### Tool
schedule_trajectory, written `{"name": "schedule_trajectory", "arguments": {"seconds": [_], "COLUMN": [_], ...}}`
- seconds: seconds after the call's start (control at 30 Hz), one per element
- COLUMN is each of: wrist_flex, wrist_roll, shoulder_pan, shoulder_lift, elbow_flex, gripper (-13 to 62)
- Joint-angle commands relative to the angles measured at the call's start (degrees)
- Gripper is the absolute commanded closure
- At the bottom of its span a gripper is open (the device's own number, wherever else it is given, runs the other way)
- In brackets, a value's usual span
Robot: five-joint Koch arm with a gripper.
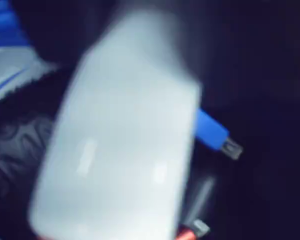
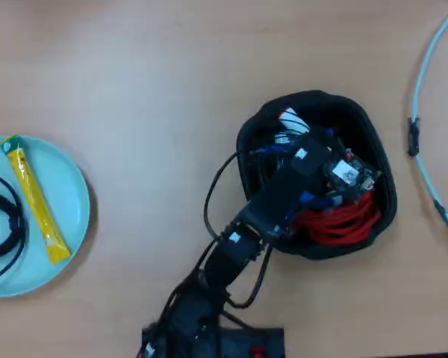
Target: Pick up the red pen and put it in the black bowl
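Overhead view: my arm [image 2: 246, 224] reaches up from the bottom edge of the wooden table [image 2: 134, 74] and ends inside the black bowl [image 2: 373, 134], which sits right of centre. My gripper [image 2: 287, 134] is down in the bowl's upper-left part. The red pen [image 2: 288, 117] shows there as a white piece with a red tip, right at my gripper, within the bowl's rim. Whether my jaws are closed on it or parted, I cannot tell. A bundle of red wire [image 2: 336, 222] fills the bowl's lower right.

Left side of that view: a light teal plate [image 2: 71, 186] with a yellow sachet [image 2: 33, 198] lying on it and a black cable [image 2: 4, 224] looped at its left. A pale cable [image 2: 425, 89] curves along the right edge.

Wrist view: blurred. A large white shape [image 1: 125, 150] fills the middle. A blue connector [image 1: 212, 131] pokes out to its right against darkness.
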Motion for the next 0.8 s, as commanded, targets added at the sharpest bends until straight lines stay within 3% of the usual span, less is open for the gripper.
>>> {"name": "schedule_trajectory", "arguments": {"seconds": [0.0,0.57,0.67,0.77], "wrist_flex": [-1.85,3.43,3.43,3.52], "wrist_roll": [2.81,3.87,3.87,2.9], "shoulder_pan": [0.7,1.14,1.05,1.05], "shoulder_lift": [0.35,-2.72,-2.81,-2.81], "elbow_flex": [-8.0,-8.09,-8.0,-7.91], "gripper": [56.5,54.8,46.1,29.9]}}
